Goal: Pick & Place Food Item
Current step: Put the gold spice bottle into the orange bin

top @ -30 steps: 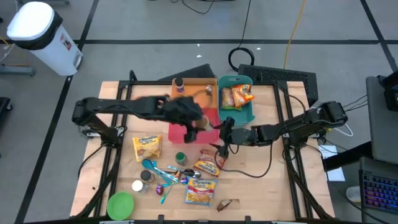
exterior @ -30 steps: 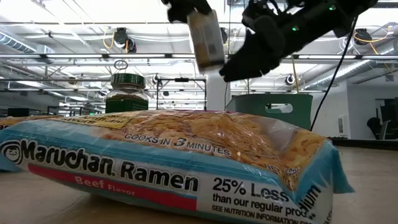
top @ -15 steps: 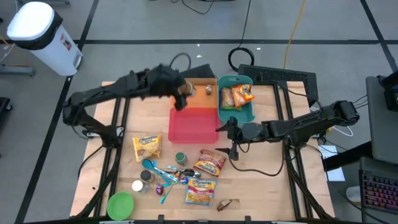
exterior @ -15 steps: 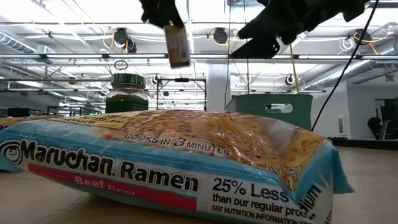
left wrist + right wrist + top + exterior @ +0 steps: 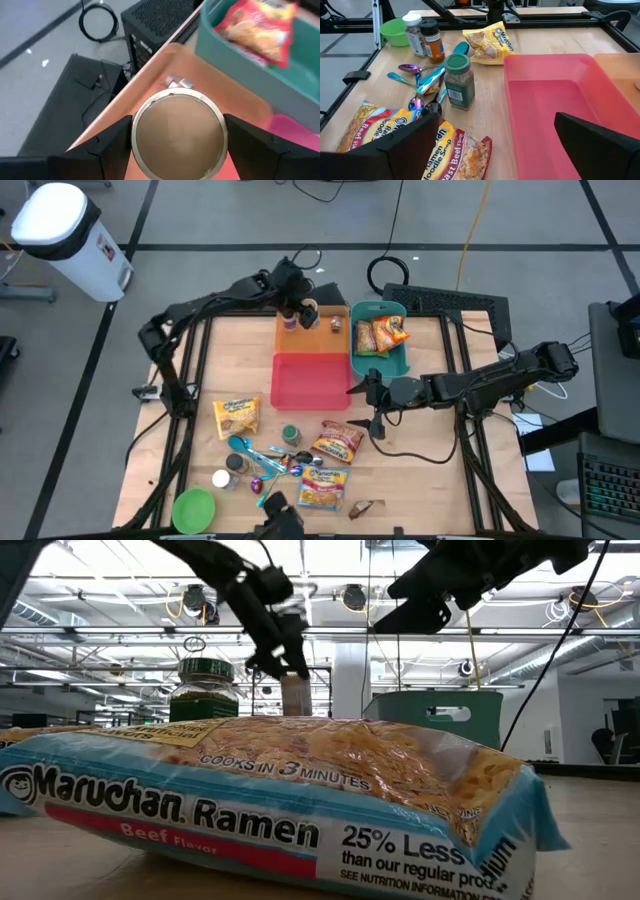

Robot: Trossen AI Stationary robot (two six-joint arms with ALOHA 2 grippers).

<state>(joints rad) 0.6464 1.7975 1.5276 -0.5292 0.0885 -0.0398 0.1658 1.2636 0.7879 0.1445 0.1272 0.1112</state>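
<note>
My left gripper [image 5: 303,307] is at the table's far side, over the orange tray [image 5: 325,340], shut on a small jar with a tan round top [image 5: 177,135]. The jar also shows in the low view [image 5: 293,695], upright below the fingers. My right gripper [image 5: 362,385] is open and empty above the right edge of the red tray [image 5: 310,385]; the right wrist view shows it [image 5: 500,142] with the red tray [image 5: 555,105] beneath it. A teal bin [image 5: 380,350] holding snack bags stands right of the orange tray. My left gripper pinches the jar between its two fingers [image 5: 107,147], one on each opposite side just below the top's rim [image 5: 135,137]. The fingers come from above, pointing down. The jar hangs upright over the orange tray [image 5: 150,75]; the ramen bag in the low view hides its bottom.
A purple-capped bottle [image 5: 289,317] and a small silvery item [image 5: 179,83] lie in the orange tray. A green-lidded spice jar [image 5: 459,80], ramen packs [image 5: 324,488], spoons [image 5: 262,460], small jars [image 5: 230,470] and a green bowl [image 5: 194,508] cover the near half.
My left gripper has carried the jar from above the red tray toward the table's far edge and now holds it over the orange tray. My right gripper has risen a little and drawn slightly toward the table's right, staying open.
</note>
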